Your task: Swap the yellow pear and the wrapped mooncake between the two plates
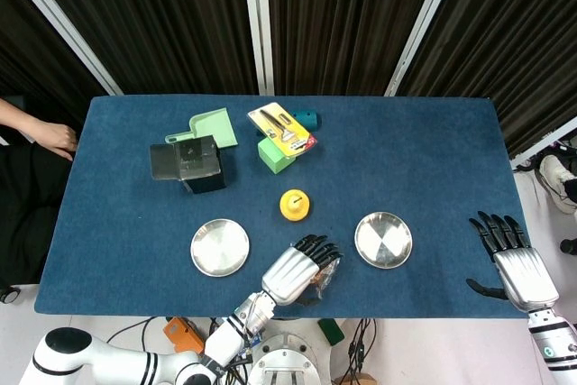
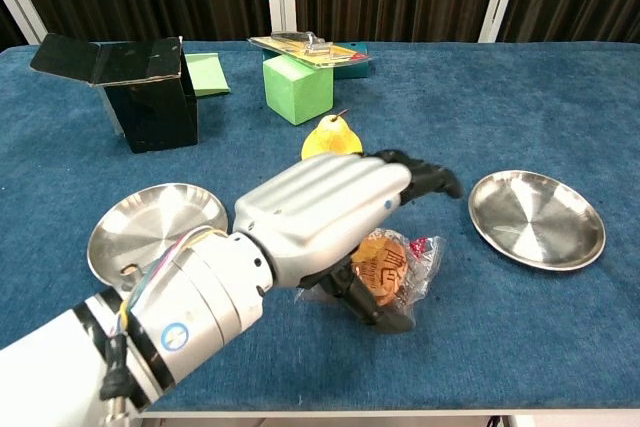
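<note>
The wrapped mooncake (image 2: 388, 265) lies on the blue cloth between the two steel plates, near the front edge. My left hand (image 2: 320, 215) hovers right over it with fingers stretched out above it and the thumb beside its near side. From the head view only a bit of the mooncake's wrapper (image 1: 326, 277) shows past the left hand (image 1: 295, 271). The yellow pear (image 2: 325, 135) stands upright on the cloth behind the hand, also the pear (image 1: 295, 204). Both the left plate (image 2: 135, 232) (image 1: 220, 247) and the right plate (image 2: 537, 219) (image 1: 383, 240) hold nothing. My right hand (image 1: 509, 263) hangs open off the table's front right corner.
At the back left stands a black box (image 1: 191, 163) with its flap open, next to a green dustpan (image 1: 213, 127). A green block (image 1: 275, 154) and a packaged tool card (image 1: 282, 130) sit behind the pear. A person's hand (image 1: 52, 137) rests at the left edge.
</note>
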